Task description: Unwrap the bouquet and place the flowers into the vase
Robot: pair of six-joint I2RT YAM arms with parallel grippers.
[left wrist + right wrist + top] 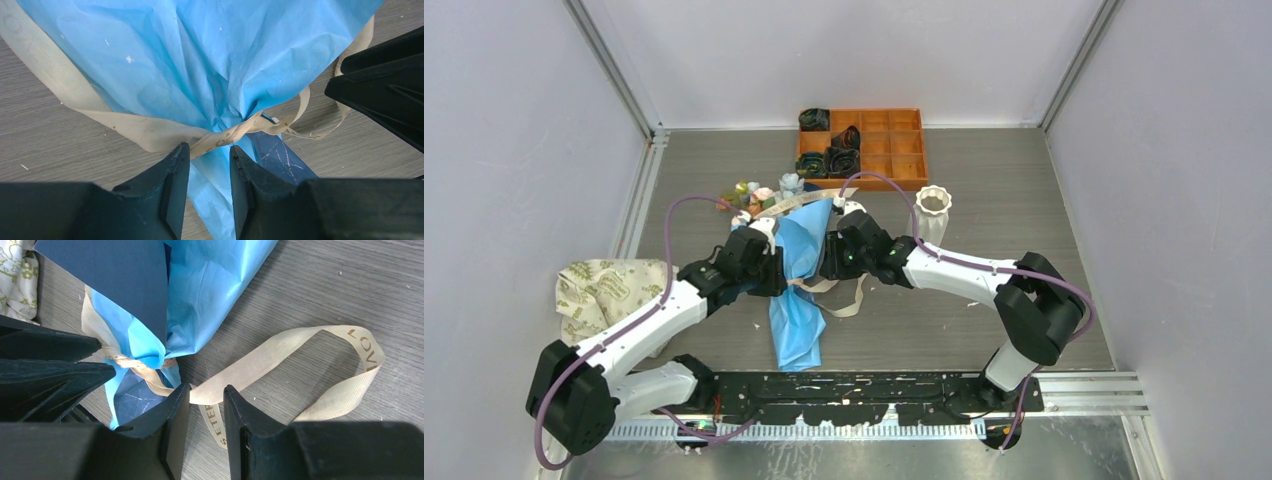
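Observation:
The bouquet [799, 262] lies on the table between both arms, wrapped in blue paper [200, 60] tied with a beige ribbon [235, 131]. Its flowers [759, 193] stick out at the far end. My left gripper [776, 272] [209, 150] is closing, its jaws narrowly apart at the knot, with the paper's tail in the gap. My right gripper [829, 262] [206, 392] is open, its tips straddling a loose ribbon [280, 352] end that lies flat on the table. The white ribbed vase [932, 212] stands upright to the right, beyond the right arm.
An orange compartment tray [921, 150] with dark rolled items sits at the back. A cream floral-print cloth bag [604, 290] lies at the left, beside the left arm. One ribbon tail runs toward the flowers, the other loops out to the right.

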